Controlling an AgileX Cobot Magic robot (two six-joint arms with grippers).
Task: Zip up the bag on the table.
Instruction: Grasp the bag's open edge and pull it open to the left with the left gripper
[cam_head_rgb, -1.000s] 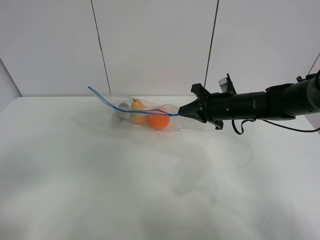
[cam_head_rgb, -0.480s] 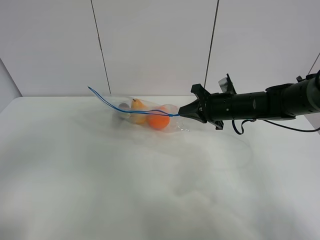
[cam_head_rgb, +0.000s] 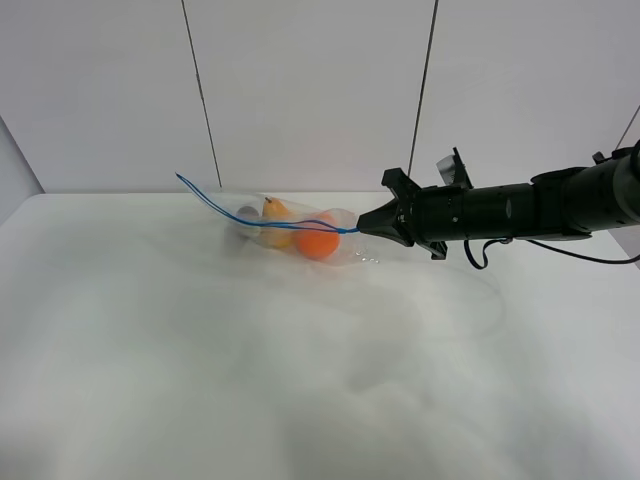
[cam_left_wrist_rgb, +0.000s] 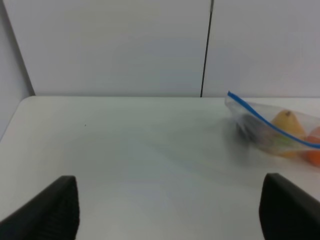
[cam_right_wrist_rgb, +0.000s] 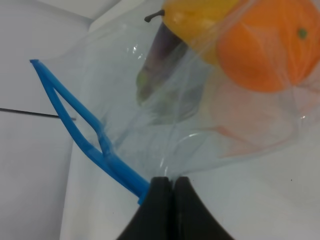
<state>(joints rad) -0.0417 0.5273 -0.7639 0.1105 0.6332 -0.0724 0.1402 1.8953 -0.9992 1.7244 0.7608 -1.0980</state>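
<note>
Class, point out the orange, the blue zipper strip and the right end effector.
orange (cam_right_wrist_rgb: 265, 47): right wrist view, mid peel.
blue zipper strip (cam_right_wrist_rgb: 124, 175): right wrist view, joined stretch.
right end effector (cam_head_rgb: 362, 229): exterior high view, closed tip.

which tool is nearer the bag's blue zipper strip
Right. The right tool is shut on the end of the blue zipper strip; the left tool is open, well clear of it.

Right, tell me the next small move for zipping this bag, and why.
Probably bring the left gripper, open and well clear of the bag, in to the blue zipper strip. The right gripper is shut on one end of the strip, but farther along its two halves gape apart, so a second grip seems needed.
</note>
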